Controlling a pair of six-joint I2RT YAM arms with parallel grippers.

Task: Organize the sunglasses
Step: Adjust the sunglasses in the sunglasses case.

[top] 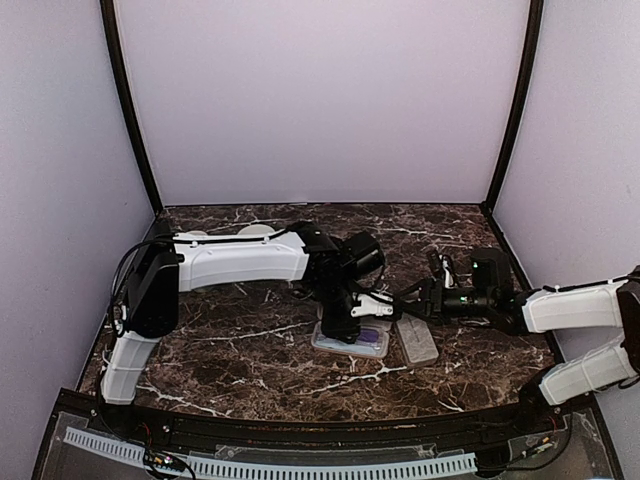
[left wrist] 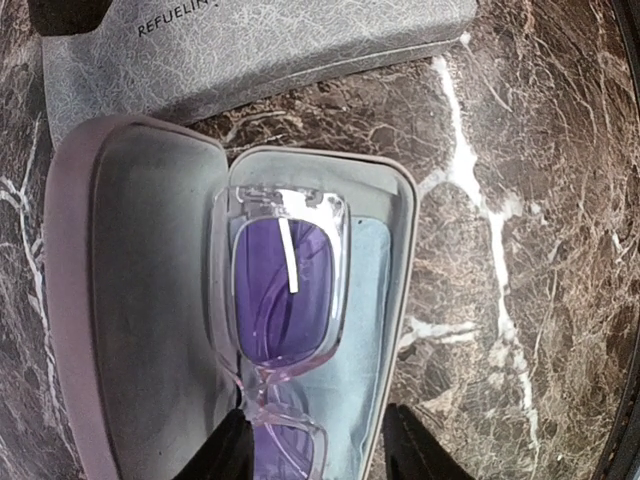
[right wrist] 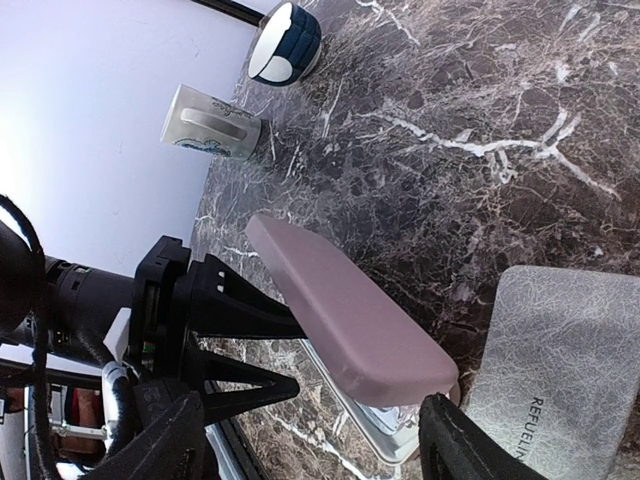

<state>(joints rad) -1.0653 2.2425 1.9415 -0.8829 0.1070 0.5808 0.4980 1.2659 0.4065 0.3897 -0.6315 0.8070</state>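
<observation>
Open pink case (left wrist: 130,300) holds sunglasses (left wrist: 285,300) w/ cloth (left wrist: 368,290).

2 arms, white shells, black joints! The left arm (top: 240,262), left of the pink case (top: 325,345), carries a looping black cable (top: 128,262). The right arm (top: 575,305), right of the case, matches. The left gripper (left wrist: 318,450) shows 2 black tapered fingers (left wrist: 225,455).

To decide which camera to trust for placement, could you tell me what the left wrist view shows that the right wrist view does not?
Only the left wrist view: the sunglasses, purple-lensed, lying on a light-blue cloth inside the open pink case. Only the right wrist view: the outside of its lid, a blue cup and a grey mug by the wall. Both: the pink case, grey case and marble table.
</observation>
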